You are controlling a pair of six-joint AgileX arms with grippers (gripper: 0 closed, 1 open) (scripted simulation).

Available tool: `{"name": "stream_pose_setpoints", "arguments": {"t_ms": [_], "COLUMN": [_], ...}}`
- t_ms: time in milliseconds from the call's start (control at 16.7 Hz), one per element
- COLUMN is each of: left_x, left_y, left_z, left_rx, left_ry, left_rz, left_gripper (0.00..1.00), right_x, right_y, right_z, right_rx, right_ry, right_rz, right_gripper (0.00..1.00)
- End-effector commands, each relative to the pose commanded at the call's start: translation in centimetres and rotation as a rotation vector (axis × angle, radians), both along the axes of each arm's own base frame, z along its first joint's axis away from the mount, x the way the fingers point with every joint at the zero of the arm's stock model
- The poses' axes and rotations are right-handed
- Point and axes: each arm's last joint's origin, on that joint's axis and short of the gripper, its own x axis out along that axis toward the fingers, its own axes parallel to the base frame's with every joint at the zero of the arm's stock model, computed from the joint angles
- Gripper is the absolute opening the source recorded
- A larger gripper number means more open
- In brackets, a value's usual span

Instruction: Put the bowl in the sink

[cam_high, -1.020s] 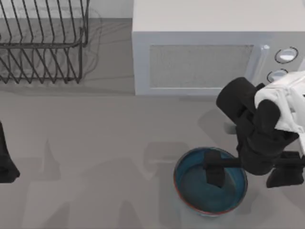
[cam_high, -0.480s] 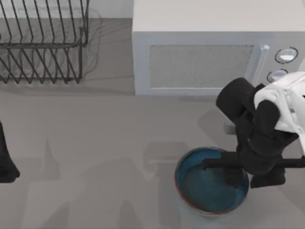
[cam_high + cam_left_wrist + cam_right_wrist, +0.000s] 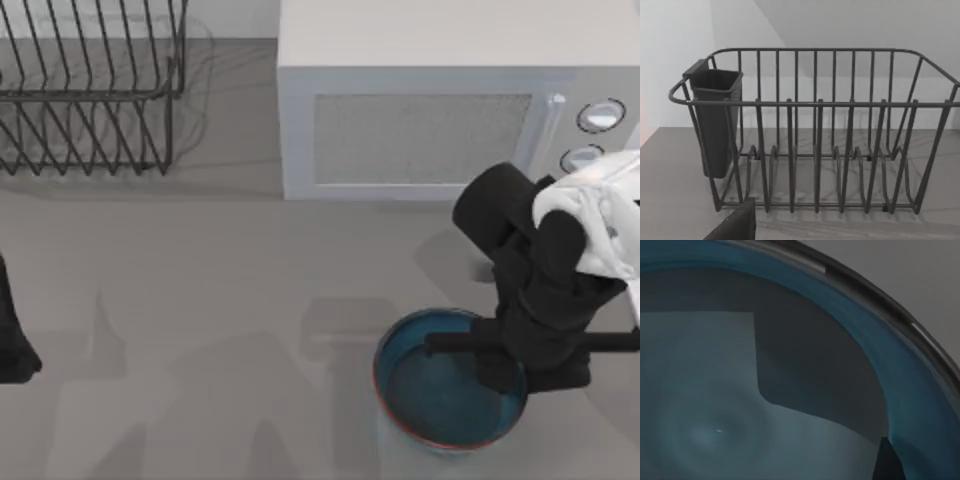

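The bowl [image 3: 440, 400], dark teal-blue inside with a thin reddish-brown rim, sits on the grey counter near the front, right of centre. My right gripper [image 3: 528, 375] is down on its right rim, one finger inside and one outside, shut on the rim. In the right wrist view the bowl's glossy inside [image 3: 715, 390] is very close, and a dark fingertip [image 3: 887, 462] stands against its wall. My left gripper [image 3: 12, 340] is parked at the table's left edge. The sink is out of view.
A white microwave [image 3: 420, 100] stands at the back, just behind my right arm. A dark wire dish rack [image 3: 90, 90] sits at the back left; the left wrist view faces this rack [image 3: 815, 140] and its dark cutlery holder [image 3: 715, 120].
My right gripper's fingers, spread wide a second ago, have closed together onto the bowl's right rim. The bowl has shifted slightly to the right. The left arm has not moved.
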Motion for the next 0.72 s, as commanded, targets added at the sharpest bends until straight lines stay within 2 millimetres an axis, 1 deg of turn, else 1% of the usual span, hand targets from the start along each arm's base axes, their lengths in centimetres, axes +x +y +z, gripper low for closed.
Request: {"name": "stream_pose_setpoints", "arguments": {"t_ms": [240,360,540,720], "left_x": [0.0,0.0,0.0,0.0], "left_y": [0.0,0.0,0.0,0.0], "left_z": [0.0,0.0,0.0,0.0], "left_rx": [0.0,0.0,0.0,0.0], "left_ry": [0.0,0.0,0.0,0.0], "left_rz": [0.0,0.0,0.0,0.0], "left_gripper": [1.0,1.0,1.0,1.0], "right_x": [0.0,0.3,0.9,0.9], "right_y": [0.0,0.3,0.8,0.7], "right_z": [0.1,1.0,4.2,8.5], "right_rx": [0.0,0.003,0.001,-0.014], "right_ry": [-0.002,-0.005,-0.003,0.021], "right_rz": [0.0,0.004,0.004,0.0], "right_gripper": [0.0,0.0,0.0,0.0]}}
